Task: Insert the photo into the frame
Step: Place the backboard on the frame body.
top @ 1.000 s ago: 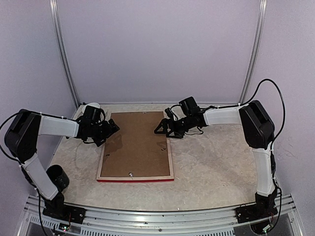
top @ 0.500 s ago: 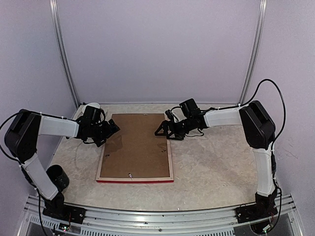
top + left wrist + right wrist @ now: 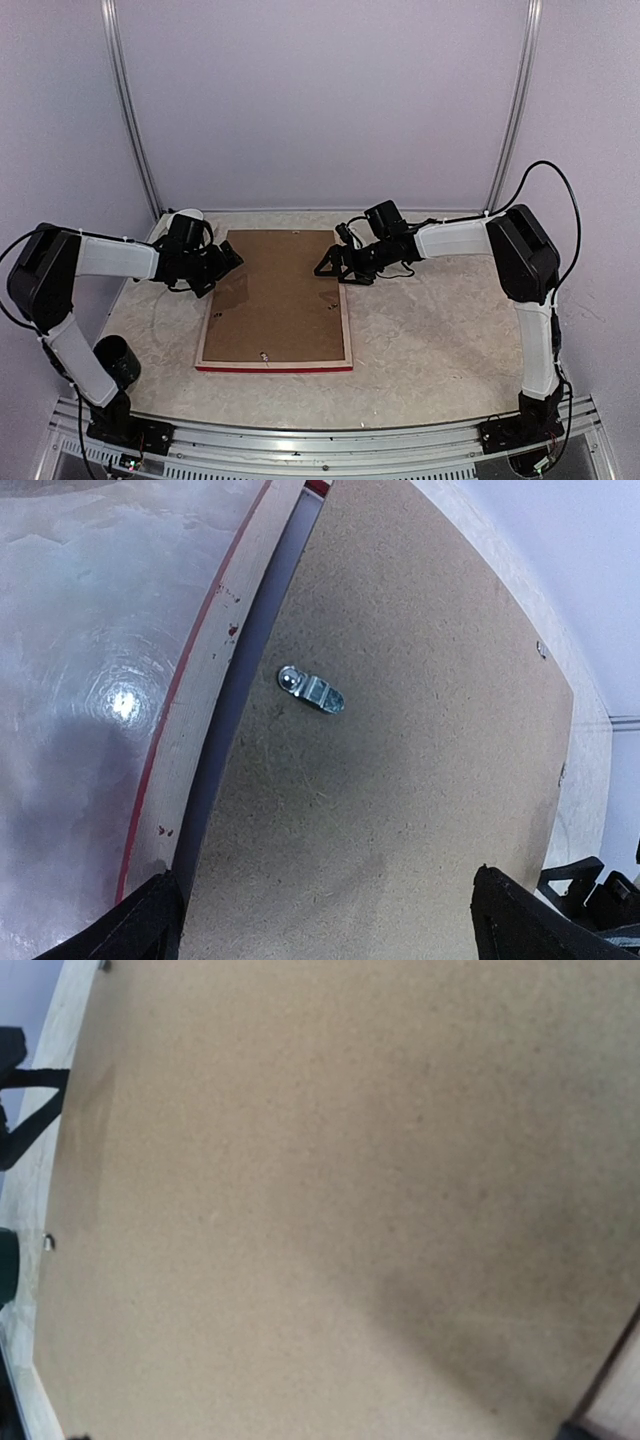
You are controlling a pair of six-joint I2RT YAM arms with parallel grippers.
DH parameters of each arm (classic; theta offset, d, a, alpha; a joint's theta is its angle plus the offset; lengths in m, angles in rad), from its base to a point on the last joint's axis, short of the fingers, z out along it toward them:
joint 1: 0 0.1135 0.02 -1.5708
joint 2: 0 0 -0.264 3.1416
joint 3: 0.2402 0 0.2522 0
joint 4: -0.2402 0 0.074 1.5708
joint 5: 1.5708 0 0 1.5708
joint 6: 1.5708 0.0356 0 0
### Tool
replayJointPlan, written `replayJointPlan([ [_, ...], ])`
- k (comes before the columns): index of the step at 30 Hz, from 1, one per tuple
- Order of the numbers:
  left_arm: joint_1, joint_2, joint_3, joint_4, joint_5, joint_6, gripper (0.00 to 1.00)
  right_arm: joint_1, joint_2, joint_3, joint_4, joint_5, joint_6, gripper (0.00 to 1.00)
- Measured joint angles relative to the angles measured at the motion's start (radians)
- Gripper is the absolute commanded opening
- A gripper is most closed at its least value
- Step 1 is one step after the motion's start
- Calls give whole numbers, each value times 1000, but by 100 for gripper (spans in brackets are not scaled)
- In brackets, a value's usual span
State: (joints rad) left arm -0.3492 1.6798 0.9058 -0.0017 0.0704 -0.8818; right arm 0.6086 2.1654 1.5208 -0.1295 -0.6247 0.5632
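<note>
Lilac walls box in a pale marbled table (image 3: 450, 340), and we're looking down on 2 arms reaching in from either side. Centre-left lies the frame (image 3: 346, 330), face down: pale wood back upward, a glossy red edge showing along its near side. Sitting inside it is the brown backing board (image 3: 275, 300), covering almost the whole opening.

Over to the left gripper (image 3: 228, 262): it's at the far left part of the frame, fingers spread wide and nothing between them. The wrist camera confirms it, with 1 black fingertip (image 3: 150, 925) low over the wooden rail and the other out over the board. Whether either one touches the surface, I cannot tell. Just ahead of them a small metal turn clip (image 3: 312, 690) lies flat on the board near its left edge, and a narrow grey strip shows between that edge and the rail.

Now the right gripper (image 3: 328, 265): it's at the far right edge of the frame, low over the board, jaws splayed apart and gripping nothing. Its own camera sees little but brown board filling the view.

Down by the left arm's base, a black cylinder (image 3: 115, 356) stands on the table, well apart from the frame.
</note>
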Motion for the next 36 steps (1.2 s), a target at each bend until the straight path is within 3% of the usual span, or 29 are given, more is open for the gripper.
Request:
replayJointPlan([
  [20, -19, -5, 4, -66, -25, 15, 99, 7, -2, -7, 0, 0, -3, 99],
  [36, -59, 40, 99, -176, -123, 66, 99, 9, -2, -7, -6, 3, -17, 99],
])
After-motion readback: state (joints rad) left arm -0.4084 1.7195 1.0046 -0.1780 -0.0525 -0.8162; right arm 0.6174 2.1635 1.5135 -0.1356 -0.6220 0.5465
